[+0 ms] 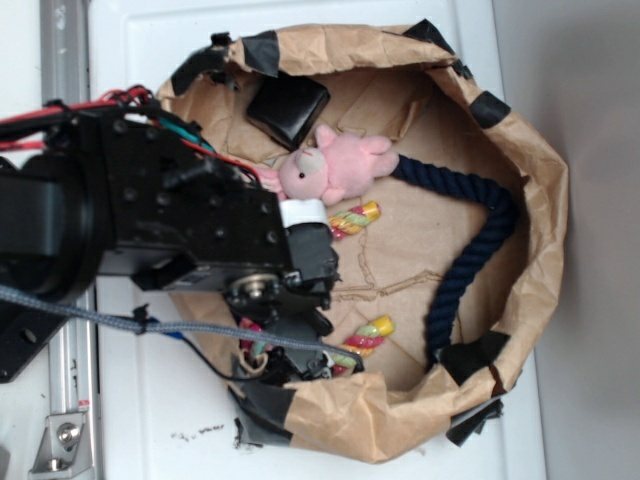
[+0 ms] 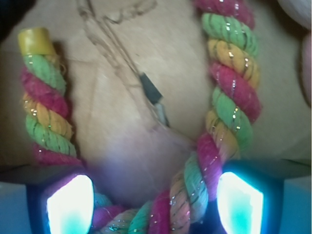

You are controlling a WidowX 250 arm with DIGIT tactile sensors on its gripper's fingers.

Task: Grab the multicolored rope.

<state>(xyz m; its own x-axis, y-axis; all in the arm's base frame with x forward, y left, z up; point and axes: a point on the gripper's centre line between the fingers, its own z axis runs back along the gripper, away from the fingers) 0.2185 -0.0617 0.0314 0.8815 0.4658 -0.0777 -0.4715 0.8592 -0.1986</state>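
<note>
From my remote seat: the WidowX arm point(image 1: 150, 220) reaches over a crumpled brown-paper basin point(image 1: 540, 180) on a white table point(image 1: 150, 420). The multicolored rope point(image 2: 229, 97) lies on the paper floor, curved in a C. In the wrist view its bend runs along the bottom of frame, right between the two glowing fingertips point(image 2: 70, 202). One leg climbs the right side; the other rises on the left and ends in a yellow cap. The gripper point(image 2: 155, 202) stands wide open, jaws set either side of the bend w/ nothing clamped. I can't tell whether the pads touch the strands.

In the exterior view the rope's two capped ends poke out from under the arm, one near a pink plush pig point(image 1: 335, 165). A dark navy rope point(image 1: 470, 255) curves along the basin's far side, apart from the gripper. A black pouch point(image 1: 288, 108) sits by the pig.
</note>
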